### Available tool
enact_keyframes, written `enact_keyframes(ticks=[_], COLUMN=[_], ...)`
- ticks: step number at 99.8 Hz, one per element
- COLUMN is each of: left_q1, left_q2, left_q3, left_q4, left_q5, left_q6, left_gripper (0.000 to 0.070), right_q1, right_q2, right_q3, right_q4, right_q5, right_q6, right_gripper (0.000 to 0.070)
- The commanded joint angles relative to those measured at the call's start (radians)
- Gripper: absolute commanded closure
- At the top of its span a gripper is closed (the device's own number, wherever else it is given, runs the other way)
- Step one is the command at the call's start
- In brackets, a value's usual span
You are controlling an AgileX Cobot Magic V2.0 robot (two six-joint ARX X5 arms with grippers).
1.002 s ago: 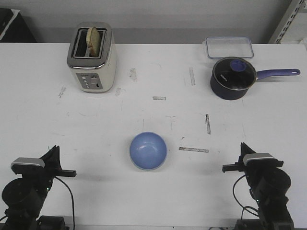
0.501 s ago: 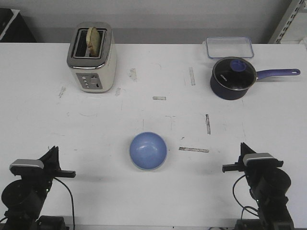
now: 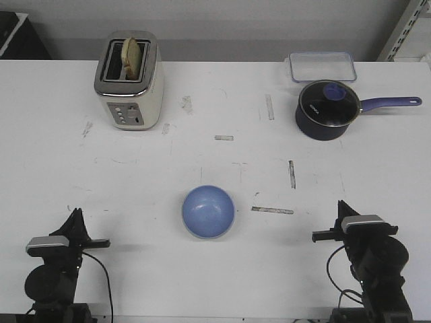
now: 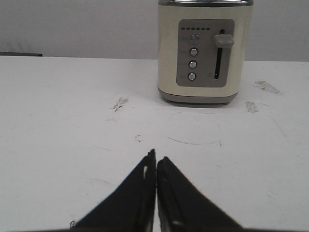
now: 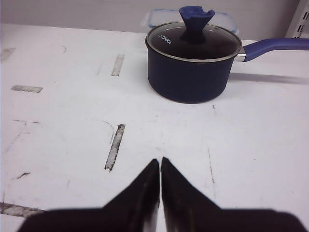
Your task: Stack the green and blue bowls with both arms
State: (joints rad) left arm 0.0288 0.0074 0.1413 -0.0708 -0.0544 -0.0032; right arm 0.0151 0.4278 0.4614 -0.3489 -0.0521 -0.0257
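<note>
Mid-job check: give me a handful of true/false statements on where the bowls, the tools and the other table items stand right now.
1. The blue bowl sits upright on the table between the two arms. True.
2. The left tool is shut on the blue bowl. False: its fingers are closed together with nothing between them, and it points toward the toaster.
3. A separate green bowl stands on the table. False: the front view shows none; whether one sits under the blue bowl cannot be told.
4. The saucepan has its glass lid on. True.
5. The right tool is wide open. False: its fingers are closed together, empty.
6. The toaster holds bread in a slot. True.
</note>
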Motion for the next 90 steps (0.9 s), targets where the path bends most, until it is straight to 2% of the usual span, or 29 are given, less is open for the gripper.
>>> enact_keyframes(ticks=[1,11,90], left_q1=[0.001,0.0,-0.001], left_q2=[-0.004,-0.004,-0.004], left_q3=[-0.049,-0.133,-0.129], left_q4=[0.078,0.193,0.183], left_q5=[0.008,0.013,0.032], left_q6=[-0.009,-0.008,-0.01], left_gripper=[0.0698,0.0698,0.0698], right_q1=[0.002,0.002,0.002], right_q2=[0.004,0.004,0.004], right_q3=[0.008,0.008,0.008], right_q4=[0.012,0.013,0.013], right_q5=[0.001,0.001,0.0], right_q6=[0.003,0.003,0.003], right_gripper=[0.07,0.07,0.07])
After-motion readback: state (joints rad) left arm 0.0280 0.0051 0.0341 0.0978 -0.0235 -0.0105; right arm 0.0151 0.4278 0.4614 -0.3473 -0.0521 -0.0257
